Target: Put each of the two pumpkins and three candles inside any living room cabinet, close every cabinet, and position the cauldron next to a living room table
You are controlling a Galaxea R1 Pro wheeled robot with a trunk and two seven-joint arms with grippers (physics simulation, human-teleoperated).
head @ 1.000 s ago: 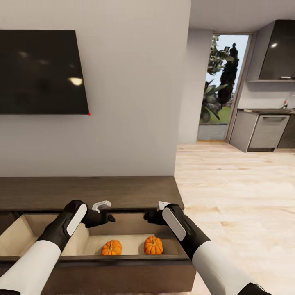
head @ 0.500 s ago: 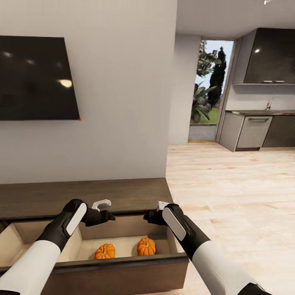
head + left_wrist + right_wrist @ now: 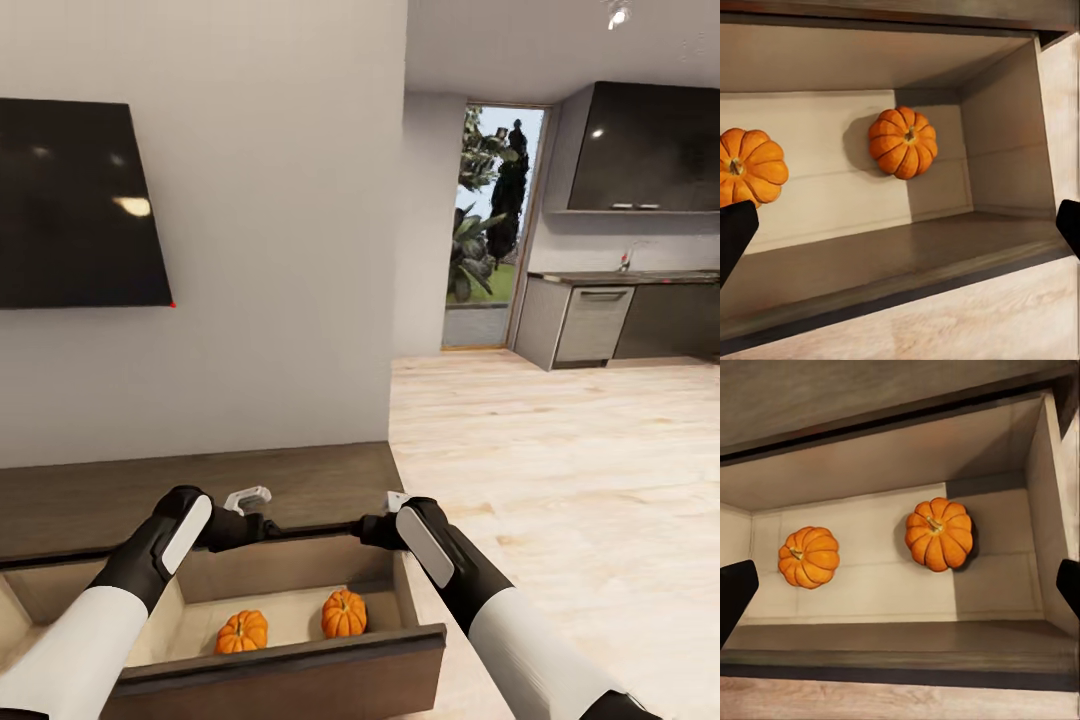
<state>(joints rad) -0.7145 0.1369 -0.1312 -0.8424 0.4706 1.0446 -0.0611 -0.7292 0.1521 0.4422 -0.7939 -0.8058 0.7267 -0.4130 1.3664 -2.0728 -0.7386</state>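
Both pumpkins [image 3: 242, 632] [image 3: 343, 613] sit inside the open drawer. My left gripper [image 3: 900, 232] and right gripper [image 3: 900, 596] are spread wide, empty. Risk: candles forgotten, or an arm clips the drawer front.

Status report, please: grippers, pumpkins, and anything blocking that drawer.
Left gripper and right gripper both open, empty, above the open drawer. Two pumpkins sit apart on the drawer floor. Nothing seen blocking it.

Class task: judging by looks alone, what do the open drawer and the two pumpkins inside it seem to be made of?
Drawer: dark brown wood-look front with faint grain, matte; inside, pale beige board with plank lines. Pumpkins: ribbed orange skin, slight sheen, brownish stems; real or plastic cannot be told.
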